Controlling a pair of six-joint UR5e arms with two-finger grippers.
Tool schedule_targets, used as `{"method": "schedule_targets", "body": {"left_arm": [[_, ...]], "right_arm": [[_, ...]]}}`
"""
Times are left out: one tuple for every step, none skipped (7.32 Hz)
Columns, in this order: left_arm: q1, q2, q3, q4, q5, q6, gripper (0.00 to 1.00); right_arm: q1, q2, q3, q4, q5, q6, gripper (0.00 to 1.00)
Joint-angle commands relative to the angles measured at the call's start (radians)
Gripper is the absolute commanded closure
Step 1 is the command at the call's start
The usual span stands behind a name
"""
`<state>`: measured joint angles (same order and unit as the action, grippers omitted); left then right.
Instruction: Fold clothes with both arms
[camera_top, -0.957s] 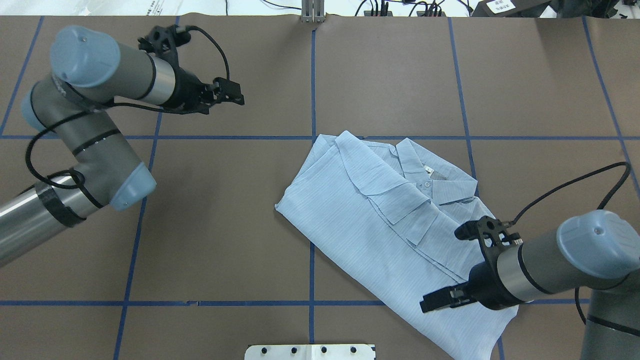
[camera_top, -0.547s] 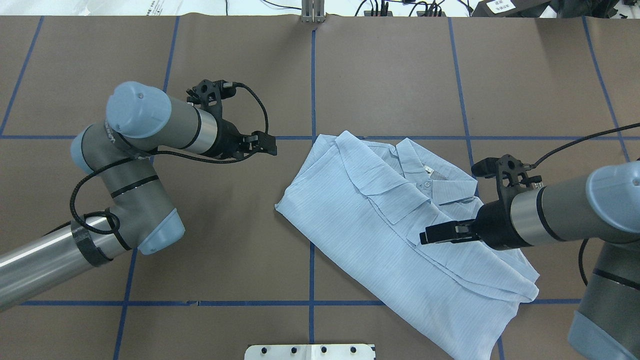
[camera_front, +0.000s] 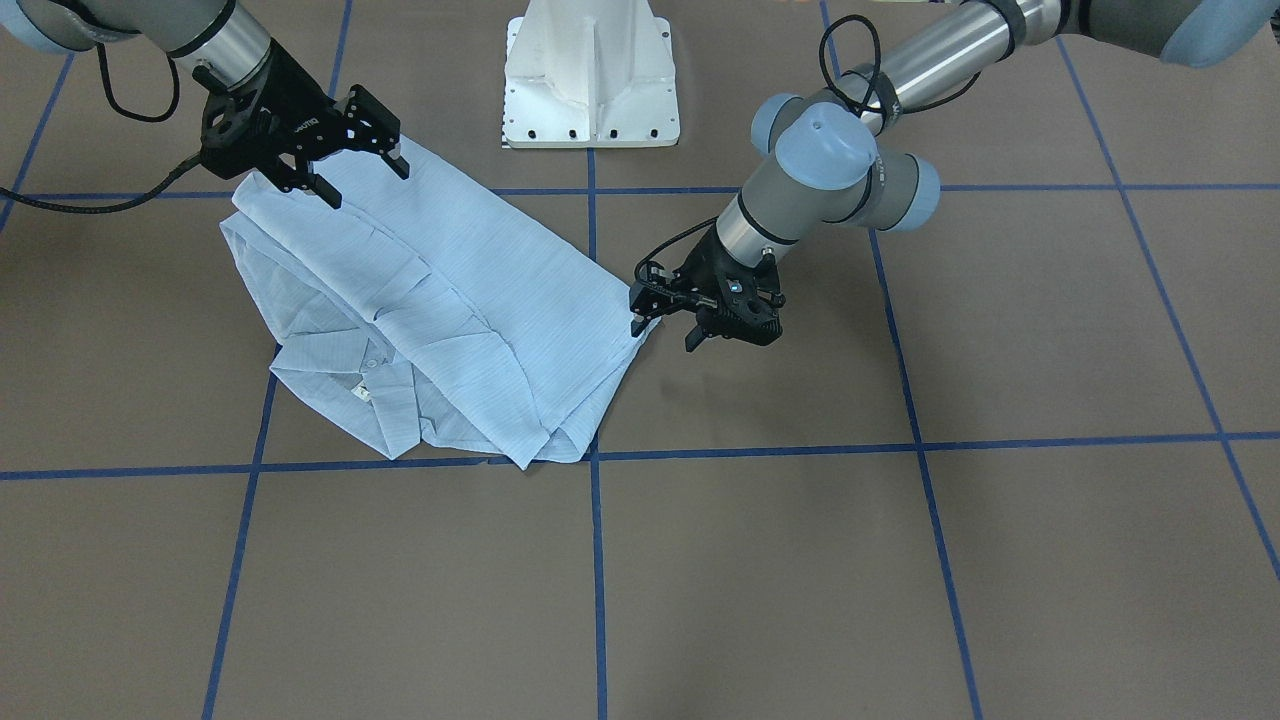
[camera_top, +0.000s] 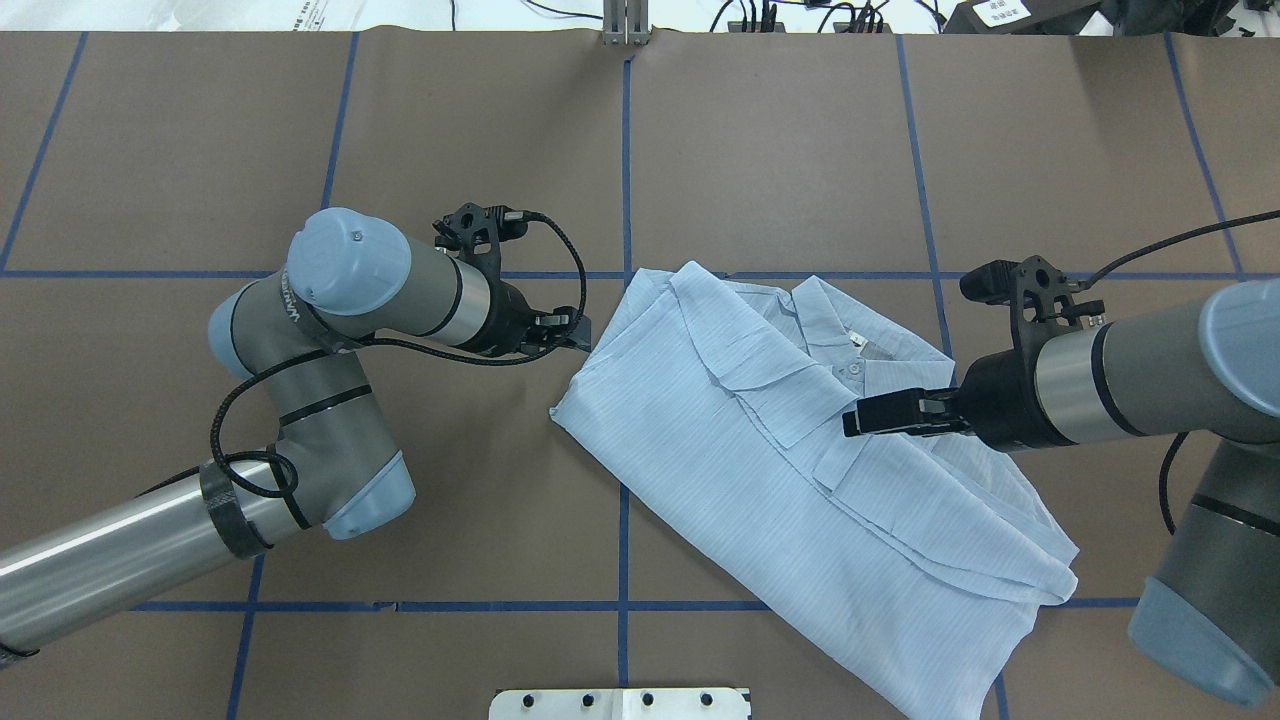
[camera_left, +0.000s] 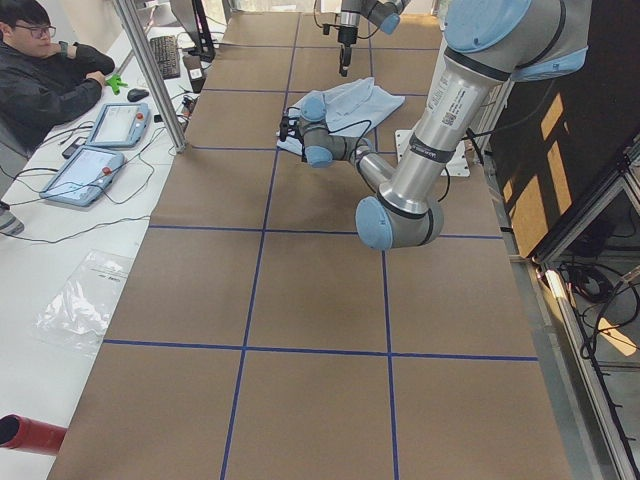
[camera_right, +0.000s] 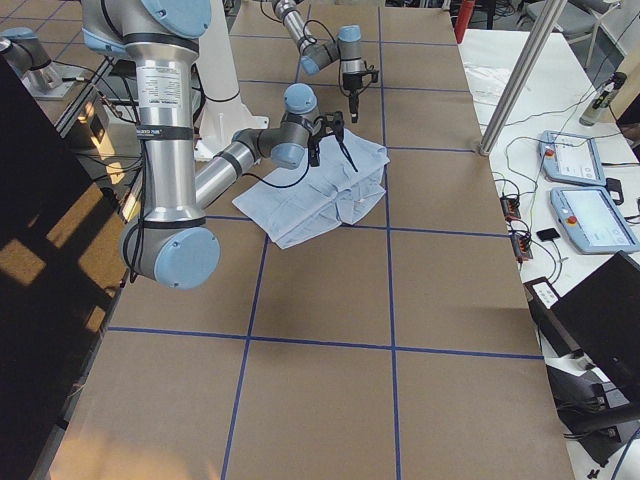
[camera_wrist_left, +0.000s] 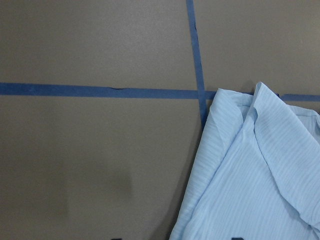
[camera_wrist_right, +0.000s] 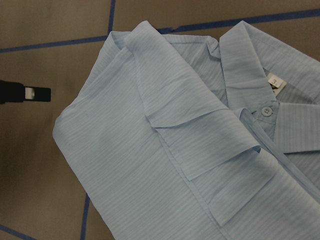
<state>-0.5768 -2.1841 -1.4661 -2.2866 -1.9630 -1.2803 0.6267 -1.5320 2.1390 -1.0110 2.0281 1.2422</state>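
The light blue striped shirt (camera_top: 760, 470) lies folded and slanted on the brown table, its collar (camera_top: 890, 375) and white neck tag (camera_wrist_right: 275, 81) towards the far right. My left gripper (camera_top: 580, 335) is low at the shirt's left edge. It is open (camera_front: 663, 335), with one fingertip at the cloth's corner. My right gripper (camera_top: 850, 420) hangs over the shirt's middle near the collar. It is wide open (camera_front: 365, 182) and holds nothing. The left wrist view shows the shirt's edge (camera_wrist_left: 250, 175) and bare table.
The white pedestal base (camera_front: 590, 70) stands at the robot's side of the table. Blue tape lines (camera_top: 625, 150) cross the brown table (camera_top: 450, 520). In the left side view a seated person (camera_left: 45, 70), tablets (camera_left: 85, 172) and a metal post (camera_left: 150, 70) are beside the table.
My left arm has swung right and down, from well clear of the shirt to its left edge. My right gripper has moved from the shirt's near hem to over its middle. The shirt lies as before.
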Motion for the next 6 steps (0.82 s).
{"method": "schedule_targets", "body": {"left_arm": [[0.026, -0.013, 0.015, -0.001, 0.001, 0.001, 0.48], [0.040, -0.013, 0.015, 0.004, 0.003, 0.002, 0.50], [0.060, -0.010, 0.018, 0.004, 0.024, 0.002, 0.51], [0.069, -0.009, 0.035, 0.001, 0.036, 0.002, 0.51], [0.069, -0.009, 0.035, 0.001, 0.038, 0.002, 0.51], [0.071, -0.008, 0.035, 0.003, 0.038, 0.002, 0.56]], "right_arm": [[0.031, 0.012, -0.001, 0.000, 0.003, -0.001, 0.00], [0.031, 0.012, -0.001, 0.000, 0.003, -0.001, 0.00], [0.031, 0.012, -0.002, 0.000, 0.003, -0.001, 0.00], [0.031, 0.012, -0.002, 0.000, 0.004, -0.001, 0.00], [0.031, 0.012, -0.004, 0.000, 0.004, -0.001, 0.00], [0.031, 0.012, -0.002, 0.000, 0.004, -0.001, 0.00]]}}
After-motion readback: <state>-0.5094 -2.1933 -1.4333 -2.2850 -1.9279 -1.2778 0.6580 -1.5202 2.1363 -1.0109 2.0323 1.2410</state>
